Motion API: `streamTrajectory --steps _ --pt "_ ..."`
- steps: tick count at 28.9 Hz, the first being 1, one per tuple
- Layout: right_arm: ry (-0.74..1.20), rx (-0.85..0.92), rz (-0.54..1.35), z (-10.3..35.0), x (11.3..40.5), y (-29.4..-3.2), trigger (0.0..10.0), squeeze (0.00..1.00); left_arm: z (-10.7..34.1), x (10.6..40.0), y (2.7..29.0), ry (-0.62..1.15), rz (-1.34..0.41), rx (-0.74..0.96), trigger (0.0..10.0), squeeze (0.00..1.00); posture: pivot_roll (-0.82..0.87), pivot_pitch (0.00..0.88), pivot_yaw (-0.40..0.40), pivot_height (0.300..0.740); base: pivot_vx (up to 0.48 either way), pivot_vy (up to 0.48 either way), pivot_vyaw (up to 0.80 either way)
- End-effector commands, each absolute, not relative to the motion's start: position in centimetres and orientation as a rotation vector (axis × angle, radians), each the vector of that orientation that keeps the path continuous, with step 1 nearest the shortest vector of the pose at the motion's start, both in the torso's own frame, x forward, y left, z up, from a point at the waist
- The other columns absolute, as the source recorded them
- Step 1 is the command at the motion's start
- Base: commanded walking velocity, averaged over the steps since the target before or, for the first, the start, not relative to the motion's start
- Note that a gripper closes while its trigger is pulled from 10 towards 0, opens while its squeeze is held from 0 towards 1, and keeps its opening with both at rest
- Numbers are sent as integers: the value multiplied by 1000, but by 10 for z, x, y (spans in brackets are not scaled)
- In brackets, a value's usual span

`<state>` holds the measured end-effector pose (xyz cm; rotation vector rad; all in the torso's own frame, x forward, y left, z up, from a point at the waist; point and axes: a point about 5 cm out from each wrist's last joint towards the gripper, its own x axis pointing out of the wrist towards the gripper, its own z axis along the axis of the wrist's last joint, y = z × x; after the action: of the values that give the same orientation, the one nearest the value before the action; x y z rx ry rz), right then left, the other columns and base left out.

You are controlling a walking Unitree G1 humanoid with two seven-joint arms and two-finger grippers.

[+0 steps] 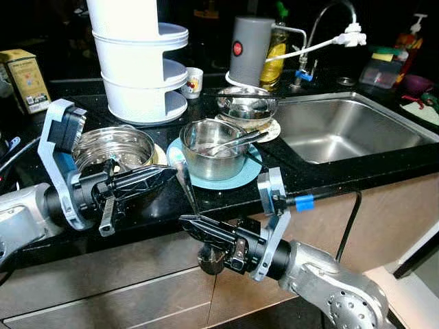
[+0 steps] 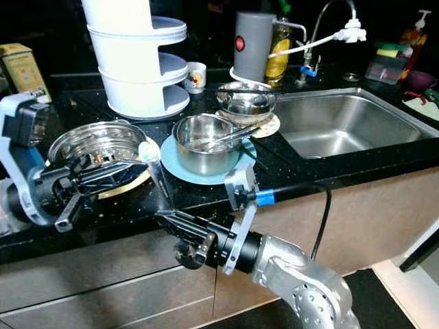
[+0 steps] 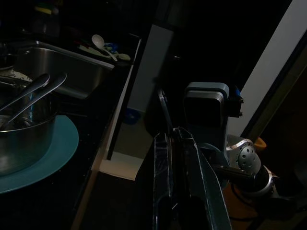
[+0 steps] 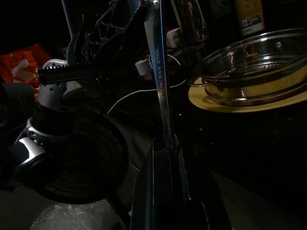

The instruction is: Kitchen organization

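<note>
A slim steel utensil [image 1: 186,188] stands nearly upright in front of the black counter's edge [image 1: 329,179]. My right gripper [image 1: 186,221], in front of the counter, is shut on its lower end; the handle [image 4: 160,86] rises out of those fingers. My left gripper [image 1: 171,173] reaches in from the left and is shut on the utensil's upper part, whose thin tip [image 3: 163,105] pokes past its fingers. Behind them a steel pot [image 1: 212,147] holding two utensils sits on a blue plate [image 1: 243,175]. An open steel bowl rests on a yellow plate.
A white tiered rack [image 1: 137,62], small cup [image 1: 194,82], grey canister [image 1: 250,48] and another steel bowl [image 1: 245,103] stand at the back. The sink [image 1: 350,127] with its tap lies to the right. A yellow box [image 1: 24,79] is far left. Cabinet fronts [image 1: 103,295] run below.
</note>
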<state>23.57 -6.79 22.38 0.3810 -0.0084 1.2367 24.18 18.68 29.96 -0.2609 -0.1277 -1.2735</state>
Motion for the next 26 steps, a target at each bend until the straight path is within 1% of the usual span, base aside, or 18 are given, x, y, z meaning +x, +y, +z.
streamTrajectory --steps 1,2,4,5,6,7,8,15,16,20,21,23,26 --pt "-39 401 1132 227 245 -82 0 0 299 239 184 -106 -1311 -240 0 247 -32 102 -42 740 0 0 0" --pt "-41 403 1129 227 245 -83 0 0 299 239 184 -108 -1309 -236 0 298 -32 104 -41 740 0 0 0" --pt "-43 406 1126 227 246 -83 0 0 299 239 184 -108 -1305 -233 0 298 -32 104 -41 740 0 0 0" --pt "-45 408 1123 228 246 -83 0 0 299 241 185 -109 -1287 -225 0 494 -32 104 -42 740 0 0 0" --pt "-45 408 1123 228 246 -83 0 0 299 241 185 -109 -1287 -225 0 494 -32 104 -42 740 0 0 0" --pt "-50 415 1119 229 247 -84 0 0 297 244 186 -100 -1253 -216 9059 1000 -31 105 -42 740 0 0 0" --pt "-54 422 1115 229 247 -85 0 0 297 247 187 -98 -1231 -214 10000 1000 -31 105 -42 740 0 0 0" --pt "-78 452 1094 234 250 -90 0 0 297 249 189 -117 -1185 -202 10000 1000 -31 106 -41 740 0 0 0" --pt "-81 456 1091 234 250 -91 0 0 298 250 190 -122 -1176 -197 10000 0 -31 106 -41 740 0 0 0" --pt "-85 457 1035 233 252 -103 0 0 295 256 202 -125 -1069 -235 10000 0 -32 106 -41 740 0 0 0" --pt "-70 424 1024 230 251 -106 0 0 293 255 201 -119 -1055 -216 10000 0 -33 109 -39 740 0 0 0" --pt "-57 390 1017 227 250 -108 0 0 292 254 200 -115 -1052 -192 10000 0 -33 109 -39 740 0 0 0" --pt "-2 306 1040 215 240 -112 0 0 286 249 186 -127 -1062 -201 10000 0 -32 108 -35 740 0 0 0"
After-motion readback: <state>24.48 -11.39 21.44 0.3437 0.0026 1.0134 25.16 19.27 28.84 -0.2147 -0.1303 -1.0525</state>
